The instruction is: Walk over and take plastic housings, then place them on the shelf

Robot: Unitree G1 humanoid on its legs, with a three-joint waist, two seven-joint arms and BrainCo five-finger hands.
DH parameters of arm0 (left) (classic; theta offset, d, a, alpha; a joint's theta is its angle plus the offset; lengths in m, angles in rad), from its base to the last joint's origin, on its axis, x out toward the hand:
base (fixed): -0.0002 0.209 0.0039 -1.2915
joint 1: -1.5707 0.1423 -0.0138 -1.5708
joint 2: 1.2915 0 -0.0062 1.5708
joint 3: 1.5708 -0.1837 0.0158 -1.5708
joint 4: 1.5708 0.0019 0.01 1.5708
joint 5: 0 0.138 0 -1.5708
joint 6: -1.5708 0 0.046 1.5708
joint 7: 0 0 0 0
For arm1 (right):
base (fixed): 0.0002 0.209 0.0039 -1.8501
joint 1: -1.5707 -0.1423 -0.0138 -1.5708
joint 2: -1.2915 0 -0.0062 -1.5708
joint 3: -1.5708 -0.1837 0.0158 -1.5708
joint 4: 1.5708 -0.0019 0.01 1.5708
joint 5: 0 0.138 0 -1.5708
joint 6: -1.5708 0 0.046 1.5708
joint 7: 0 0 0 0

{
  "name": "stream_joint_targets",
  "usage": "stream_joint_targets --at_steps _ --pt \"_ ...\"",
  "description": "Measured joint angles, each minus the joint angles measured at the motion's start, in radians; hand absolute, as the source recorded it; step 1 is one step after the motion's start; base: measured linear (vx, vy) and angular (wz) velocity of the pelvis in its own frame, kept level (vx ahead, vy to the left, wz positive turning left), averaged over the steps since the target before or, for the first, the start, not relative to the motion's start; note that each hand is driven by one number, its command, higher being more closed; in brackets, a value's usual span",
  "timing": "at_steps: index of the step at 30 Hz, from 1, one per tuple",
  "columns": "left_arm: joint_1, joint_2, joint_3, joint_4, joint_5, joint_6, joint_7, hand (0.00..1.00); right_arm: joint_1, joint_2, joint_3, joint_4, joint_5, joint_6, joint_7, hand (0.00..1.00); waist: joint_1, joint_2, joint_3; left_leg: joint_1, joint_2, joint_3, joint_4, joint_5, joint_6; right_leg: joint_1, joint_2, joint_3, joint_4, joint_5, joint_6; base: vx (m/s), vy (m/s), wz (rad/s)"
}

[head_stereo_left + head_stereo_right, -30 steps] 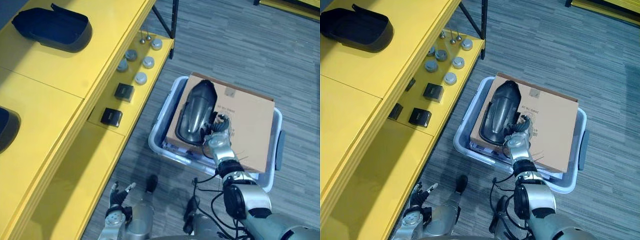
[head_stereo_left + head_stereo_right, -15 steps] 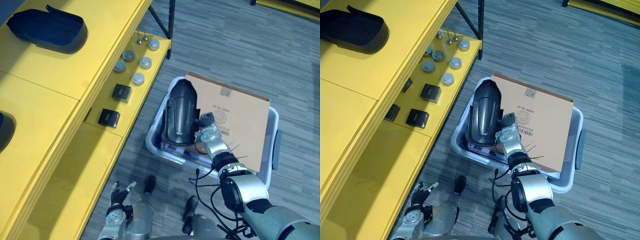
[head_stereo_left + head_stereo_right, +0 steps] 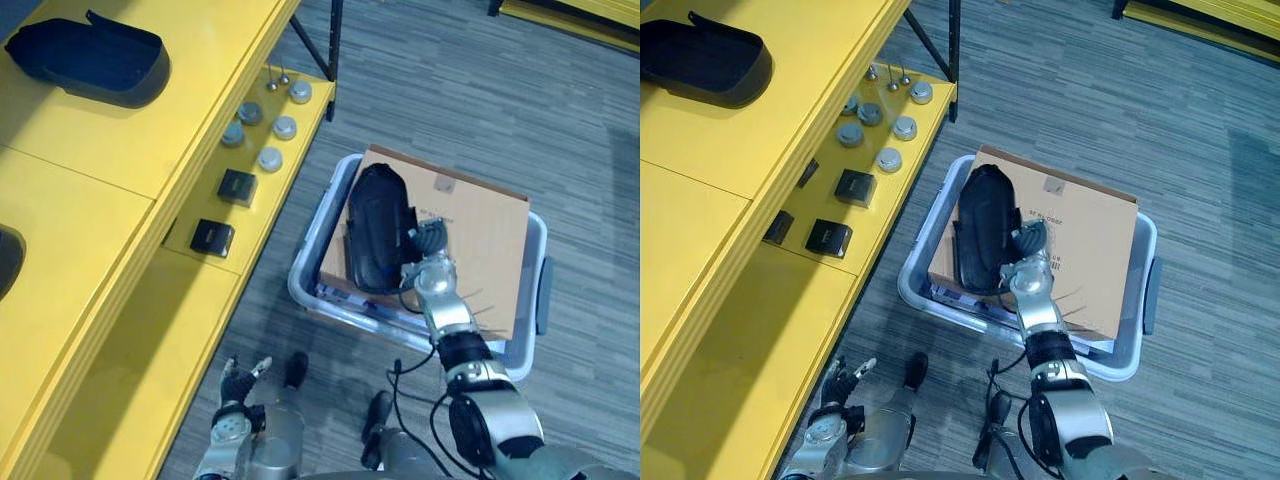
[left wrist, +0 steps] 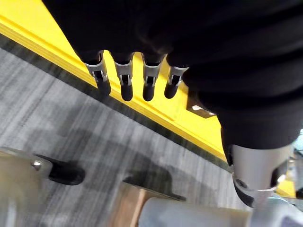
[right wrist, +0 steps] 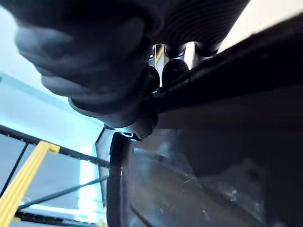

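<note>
While the right hand (image 3: 432, 275) clenched its fingers on the housing (image 3: 375, 235) at its three-o'clock rim, over the cardboard (image 3: 485, 235) in the bin (image 3: 303, 290), the left hand (image 3: 238, 385) hung slack. A steady, level lift looked wise before swinging to the shelf (image 3: 120, 140) at nine o'clock.

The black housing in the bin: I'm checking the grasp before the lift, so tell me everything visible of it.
The black housing is an elongated, rounded shell of dark plastic, lying lengthwise over the left part of the cardboard sheet in the grey bin. Its far end points away from the robot. The right hand is curled round its near right edge. Whether it is lifted off the cardboard cannot be told.
</note>
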Motion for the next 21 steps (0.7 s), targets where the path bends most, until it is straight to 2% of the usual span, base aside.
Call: stream_joint_targets --at_steps 3,6,9,13,19,21 --pt "0.005 0.001 -0.043 -0.153 0.006 -0.007 0.002 0.0 0.052 0.001 -0.003 -0.107 0.0 -0.008 -0.025 1.0 -0.02 0.001 -0.011 0.013 0.0 -0.003 -0.014 0.0 0.0 0.006 0.002 0.0 -0.001 -0.002 0.003 0.0 0.0 0.0" --pt "0.011 -0.002 -0.098 -0.312 0.008 -0.018 0.008 0.0 0.124 0.003 0.002 -0.211 0.0 -0.038 -0.049 1.0 -0.021 0.001 -0.05 0.013 -0.005 -0.002 -0.017 -0.001 -0.001 0.009 0.001 -0.002 -0.011 -0.003 0.004 0.02 0.001 0.0" --pt "0.015 -0.018 -0.116 -0.466 0.008 -0.03 0.034 0.0 0.151 0.011 0.03 -0.298 -0.015 -0.044 -0.053 1.0 -0.024 0.002 -0.068 0.018 -0.005 -0.001 -0.017 0.0 0.0 0.015 0.0 -0.002 -0.012 -0.005 0.006 0.04 -0.003 -0.01" --pt "0.0 -0.034 -0.138 -0.657 0.01 -0.049 0.095 0.0 0.164 0.025 0.128 -0.416 -0.068 -0.075 -0.057 1.0 -0.047 0.004 -0.085 0.05 -0.008 -0.001 -0.019 -0.001 -0.001 0.042 -0.001 -0.001 -0.022 -0.006 0.006 0.01 -0.003 0.0" --pt "-0.088 -0.035 -0.204 -0.716 0.07 -0.048 0.138 0.0 0.18 0.041 0.245 -0.528 -0.114 -0.118 -0.058 1.0 -0.052 0.008 -0.128 0.068 -0.005 0.015 -0.031 -0.001 0.0 0.044 -0.001 0.014 -0.024 -0.004 0.007 -0.03 0.006 -0.1" --pt "-0.109 -0.035 -0.225 -0.716 0.082 -0.047 0.152 0.0 0.18 0.04 0.284 -0.557 -0.119 -0.12 -0.057 1.0 -0.058 0.007 -0.136 0.07 -0.004 0.017 -0.031 -0.001 0.0 0.044 0.0 0.016 -0.023 -0.003 0.007 -0.03 0.006 -0.05"
